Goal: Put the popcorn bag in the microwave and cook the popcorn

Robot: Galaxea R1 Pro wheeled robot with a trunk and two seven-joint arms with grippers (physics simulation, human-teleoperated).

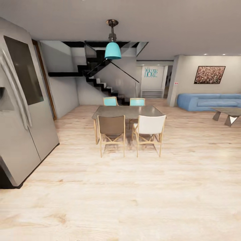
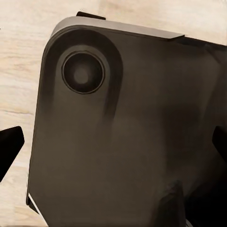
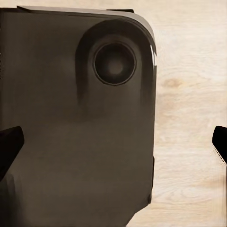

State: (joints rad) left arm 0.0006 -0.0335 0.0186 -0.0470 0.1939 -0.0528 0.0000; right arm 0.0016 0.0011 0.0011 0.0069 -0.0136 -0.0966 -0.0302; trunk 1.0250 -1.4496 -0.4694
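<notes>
The popcorn bag, the countertop and the microwave are out of view. In the left wrist view my left gripper (image 2: 113,144) is open, its dark fingertips (image 2: 8,147) far apart at the picture's edges, with nothing between them. Behind it lies a dark rounded part of my own base (image 2: 123,132) over the wooden floor. In the right wrist view my right gripper (image 3: 113,145) is likewise open and holds nothing, its fingertips (image 3: 8,146) spread wide over the same kind of dark base panel (image 3: 71,118).
A tall grey fridge (image 1: 23,110) stands close at the left. Ahead is a dining table (image 1: 129,112) with several chairs, one brown (image 1: 112,129) and one white (image 1: 149,129). A blue sofa (image 1: 207,101) and low table (image 1: 229,113) sit at the right. Pale wood floor (image 1: 134,194) stretches in front.
</notes>
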